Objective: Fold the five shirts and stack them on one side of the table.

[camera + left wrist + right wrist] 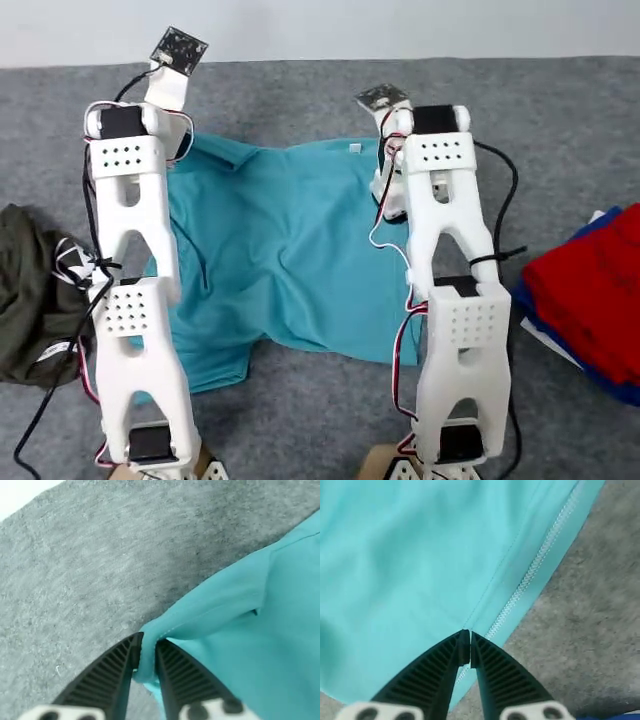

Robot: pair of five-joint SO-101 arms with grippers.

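Note:
A teal shirt point(280, 240) lies spread flat across the grey table point(560, 120) between the two arms. My left gripper point(145, 645) is shut on a far corner fold of the teal shirt point(260, 630); in the high view it sits at the shirt's far left corner point(183, 140). My right gripper point(467, 640) is shut and empty, just above the teal shirt point(410, 570) beside its stitched hem, at the shirt's far right edge point(386, 190). Both arms stretch over the shirt and hide parts of it.
A crumpled dark olive shirt point(25, 290) sits at the table's left edge. A folded red shirt point(590, 290) rests on a blue one point(535, 310) at the right edge. Bare grey surface point(100, 555) lies beyond the shirt's far edge.

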